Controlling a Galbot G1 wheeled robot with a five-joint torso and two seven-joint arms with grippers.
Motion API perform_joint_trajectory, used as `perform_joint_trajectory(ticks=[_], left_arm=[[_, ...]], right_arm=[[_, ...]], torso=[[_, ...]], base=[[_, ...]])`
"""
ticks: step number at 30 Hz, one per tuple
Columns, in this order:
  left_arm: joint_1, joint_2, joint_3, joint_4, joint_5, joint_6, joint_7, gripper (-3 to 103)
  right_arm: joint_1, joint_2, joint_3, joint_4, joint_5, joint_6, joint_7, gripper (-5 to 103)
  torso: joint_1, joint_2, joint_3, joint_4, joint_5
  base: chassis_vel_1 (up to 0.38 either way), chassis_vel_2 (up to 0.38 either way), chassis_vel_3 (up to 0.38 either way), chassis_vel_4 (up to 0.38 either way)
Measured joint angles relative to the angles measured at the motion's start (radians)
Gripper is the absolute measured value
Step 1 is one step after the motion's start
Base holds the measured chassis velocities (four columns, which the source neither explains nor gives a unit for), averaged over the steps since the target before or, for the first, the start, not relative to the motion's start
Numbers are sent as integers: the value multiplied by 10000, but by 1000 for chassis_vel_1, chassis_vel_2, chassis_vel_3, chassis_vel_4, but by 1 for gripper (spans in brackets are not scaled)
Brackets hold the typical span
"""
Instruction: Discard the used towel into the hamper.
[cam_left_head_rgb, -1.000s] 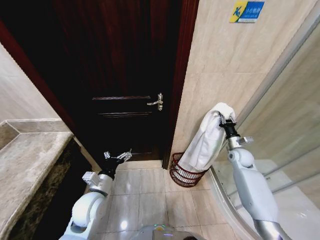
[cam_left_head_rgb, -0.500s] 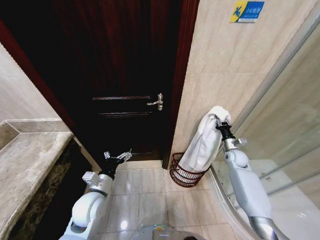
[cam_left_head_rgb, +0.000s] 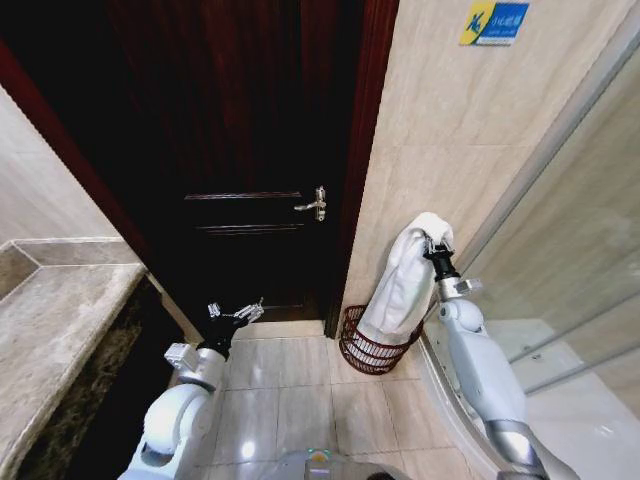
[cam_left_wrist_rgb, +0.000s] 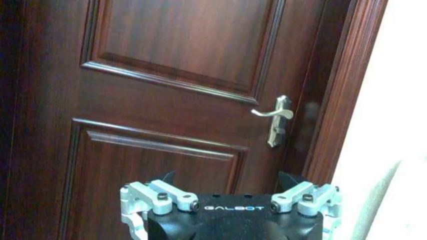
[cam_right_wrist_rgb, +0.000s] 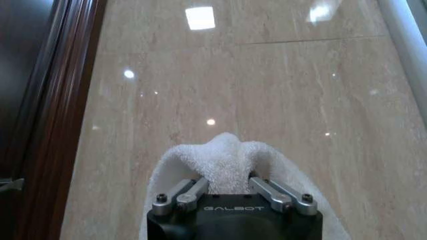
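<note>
The right pincer (cam_left_head_rgb: 432, 243) is pinching the white towel (cam_left_head_rgb: 398, 285) over the hamper (cam_left_head_rgb: 368, 346), while the left pincer (cam_left_head_rgb: 236, 312) waits spread open near the door (cam_left_head_rgb: 250, 150).

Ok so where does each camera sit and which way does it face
Head: high, looking down at door, floor and hamper; both arms show.
Left wrist: on the parked left hand, facing the door.
Right wrist: on the right hand, facing the tiled wall, gripping the towel.
Shared: head and left wrist see the door handle; head and right wrist, the towel.
</note>
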Motion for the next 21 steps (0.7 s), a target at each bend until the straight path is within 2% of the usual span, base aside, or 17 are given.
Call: perform_joint_trajectory(ticks=[8, 12, 16, 21], left_arm=[[0, 0, 0, 0, 0, 0, 0, 100], [0, 0, 0, 0, 0, 0, 0, 100], [0, 0, 0, 0, 0, 0, 0, 100], [0, 0, 0, 0, 0, 0, 0, 100]], right_arm=[[14, 120, 0, -263, 20, 173, -177, 14], [-75, 188, 47, -571, 20, 377, -314, 14], [10, 297, 176, -1377, -23, 884, -505, 14], [51, 363, 189, -1758, -20, 971, -560, 14]], torso=[[0, 0, 0, 1, -2], [0, 0, 0, 4, 0], [-1, 0, 0, 0, 1], [0, 0, 0, 2, 0]], base=[[0, 0, 0, 0], [0, 0, 0, 0], [0, 0, 0, 0], [0, 0, 0, 0]])
